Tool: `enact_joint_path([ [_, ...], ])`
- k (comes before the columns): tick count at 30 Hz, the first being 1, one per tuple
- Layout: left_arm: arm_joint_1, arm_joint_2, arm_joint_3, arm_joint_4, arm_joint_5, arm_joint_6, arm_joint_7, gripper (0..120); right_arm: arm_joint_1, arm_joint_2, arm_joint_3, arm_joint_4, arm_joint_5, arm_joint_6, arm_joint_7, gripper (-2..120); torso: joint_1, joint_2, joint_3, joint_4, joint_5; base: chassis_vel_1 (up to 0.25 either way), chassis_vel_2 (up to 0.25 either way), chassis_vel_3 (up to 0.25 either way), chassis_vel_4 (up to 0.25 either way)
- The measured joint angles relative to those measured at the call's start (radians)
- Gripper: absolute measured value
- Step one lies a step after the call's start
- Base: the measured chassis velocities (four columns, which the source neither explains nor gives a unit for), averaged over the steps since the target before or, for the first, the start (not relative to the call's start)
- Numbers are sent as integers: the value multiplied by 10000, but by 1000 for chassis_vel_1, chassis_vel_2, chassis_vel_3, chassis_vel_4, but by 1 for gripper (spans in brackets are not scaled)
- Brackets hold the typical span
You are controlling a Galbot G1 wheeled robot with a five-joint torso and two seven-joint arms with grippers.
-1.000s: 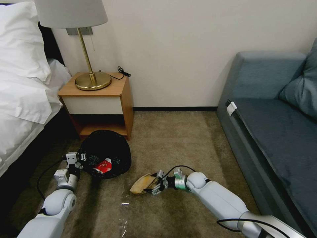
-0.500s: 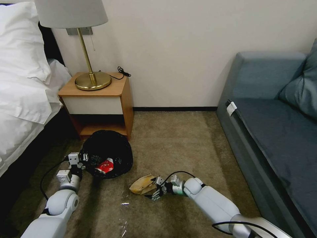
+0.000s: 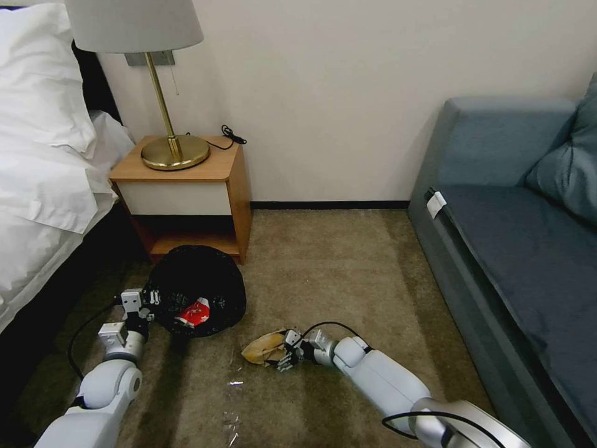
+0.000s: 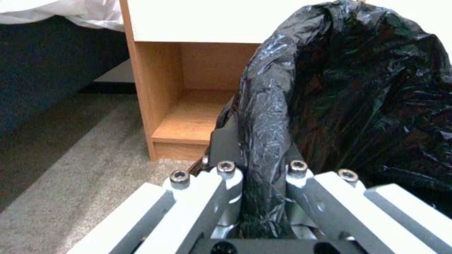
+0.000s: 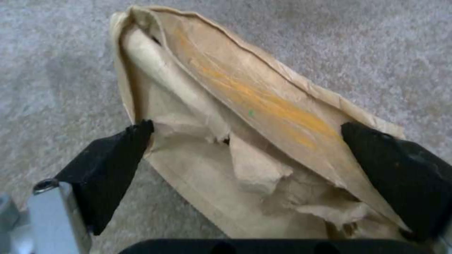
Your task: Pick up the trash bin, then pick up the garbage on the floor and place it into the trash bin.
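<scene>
Carpet (image 3: 348, 274) lies open; right jaws straddle paper bag (image 5: 245, 148), left jaws pinch bin rim (image 4: 263, 141).

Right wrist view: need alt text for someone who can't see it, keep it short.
The right gripper straddles a crumpled brown paper bag lying on tan carpet, its two black fingers spread open at either side of the bag's torn end. The bag has a faint orange streak along its upper fold.

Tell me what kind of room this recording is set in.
Probably a hotel bedroom: a bed with white linen, a wooden nightstand carrying a brass lamp, and a blue-grey sofa on carpet.
</scene>
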State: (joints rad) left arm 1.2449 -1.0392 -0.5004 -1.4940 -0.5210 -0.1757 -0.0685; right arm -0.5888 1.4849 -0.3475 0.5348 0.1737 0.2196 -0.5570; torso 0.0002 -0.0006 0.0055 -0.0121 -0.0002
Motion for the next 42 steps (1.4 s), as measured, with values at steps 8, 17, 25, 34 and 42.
enact_joint_path([
  [8,2,28,-13,24,-40,-23,37,4,44,93,52,-222,367,10,6,72,0,0,0,-1,1,0,0,0,0],
  [17,1,28,15,27,-42,-29,45,4,31,28,151,-280,566,-32,18,42,0,0,0,0,2,0,0,0,0],
  [25,29,40,23,-9,-38,-31,45,4,-36,1,261,-224,633,-62,3,12,0,0,0,1,3,0,0,0,0],
  [34,52,69,36,-36,-13,-31,45,4,-109,-242,623,296,704,-165,-10,0,0,0,1,0,3,0,0,0,0],
  [42,-143,48,286,-60,32,-20,15,4,-130,-762,1208,1441,1050,-429,-36,0,0,0,2,0,3,0,0,0,0],
])
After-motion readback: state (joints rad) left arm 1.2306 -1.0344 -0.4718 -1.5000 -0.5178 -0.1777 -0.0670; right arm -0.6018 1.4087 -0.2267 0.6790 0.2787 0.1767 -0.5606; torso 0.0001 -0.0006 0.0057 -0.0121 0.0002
